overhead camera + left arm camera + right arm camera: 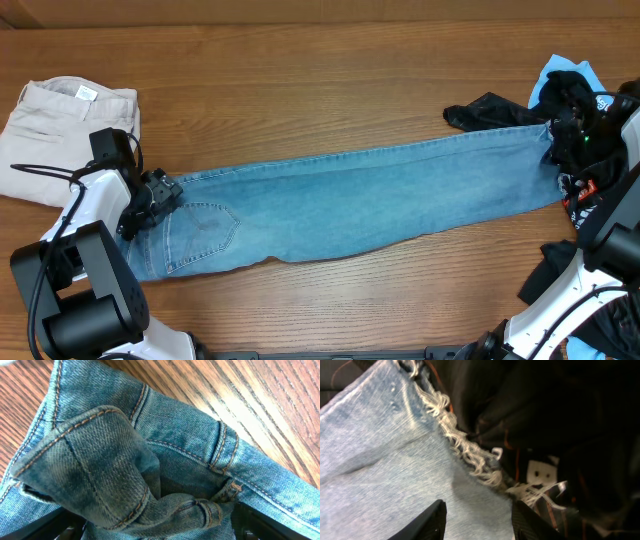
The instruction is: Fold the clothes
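Note:
The light-blue jeans (350, 200) lie stretched across the table, waist at the left and frayed hem at the right, with a back pocket (205, 225) facing up. My left gripper (150, 205) is at the waistband. In the left wrist view the bunched waistband denim (100, 460) fills the space between the jaws (160, 532) and hides the fingertips. My right gripper (556, 150) is over the leg hem. In the right wrist view its fingers (477, 520) are apart, straddling the denim (380, 460) beside the frayed white hem (465, 450).
Folded beige trousers (60, 130) lie at the back left, just behind the left arm. A black printed jersey (490, 110) lies bunched at the far right, touching the hem, and also shows in the right wrist view (560, 420). A blue cloth (560, 72) sits behind it.

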